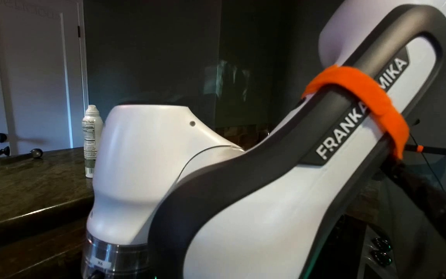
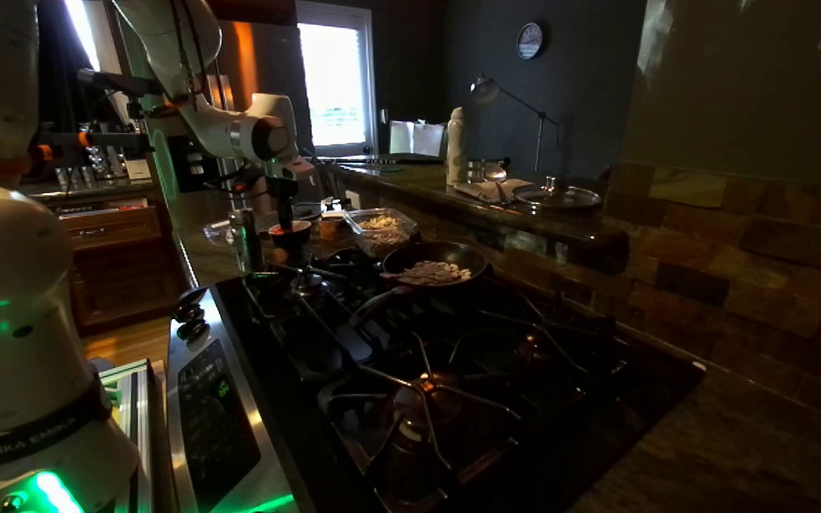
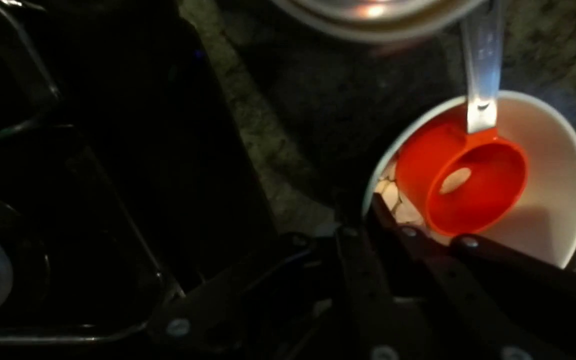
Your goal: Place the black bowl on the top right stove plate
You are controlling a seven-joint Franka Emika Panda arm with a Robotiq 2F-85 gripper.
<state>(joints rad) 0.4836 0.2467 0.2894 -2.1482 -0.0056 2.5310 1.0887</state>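
Observation:
The black bowl (image 2: 292,236), dark outside and white inside, is beside the far end of the stove in an exterior view. In the wrist view the bowl (image 3: 553,150) holds pale pieces and an orange-red measuring cup (image 3: 433,175) with a metal handle. My gripper (image 3: 365,210) has one finger inside the rim and one outside, closed on the rim at its left side. The gripper also shows in an exterior view (image 2: 285,214), pointing down at the bowl. The stove (image 2: 453,427) has black grates; a back burner (image 2: 530,340) near the tiled wall has nothing on it.
A pan (image 2: 453,251) with pale pieces sits on the stove, handle toward the front. A clear container (image 2: 382,222), a small brown container (image 2: 332,228) and a dark grinder (image 2: 245,239) stand around the bowl. A raised counter (image 2: 410,187) runs along the back.

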